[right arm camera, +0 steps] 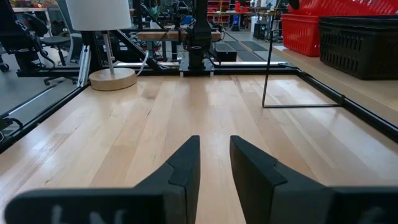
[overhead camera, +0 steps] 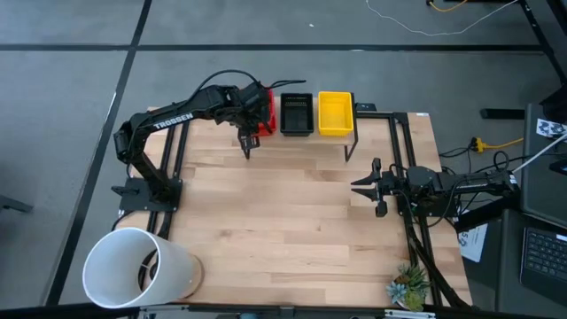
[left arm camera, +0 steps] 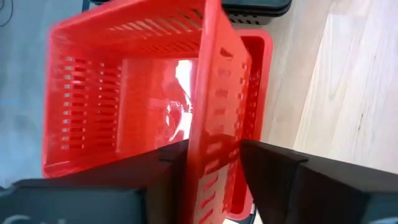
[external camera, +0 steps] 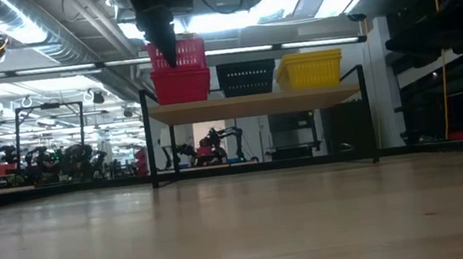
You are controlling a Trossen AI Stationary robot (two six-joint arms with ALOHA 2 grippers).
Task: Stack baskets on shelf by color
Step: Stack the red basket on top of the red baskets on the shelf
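Left gripper (left arm camera: pixel 211 162): over the left end of the shelf (external camera: pixel 255 104), its fingers straddling one wall of the top red basket (left arm camera: pixel 124 93). A sliver of gap shows on each side of that wall, so the fingers look parted, though I cannot tell if the hold is fully let go.
Top red basket: sits raised and slightly tilted above the lower red stack (external camera: pixel 182 85), not yet nested flush.
Step in hand: seemingly releasing this basket onto the red stack. To do it well, open fully, let the basket drop square into the one beneath, then lift straight up so neither finger drags the wall.
Black stack (overhead camera: pixel 296 113): middle of the shelf, just beside the red; keep clear of it.
Yellow stack (overhead camera: pixel 336 112): right end of the shelf.
Right gripper (overhead camera: pixel 365 187): waits low over the table's right side, fingers slightly apart, holding nothing.
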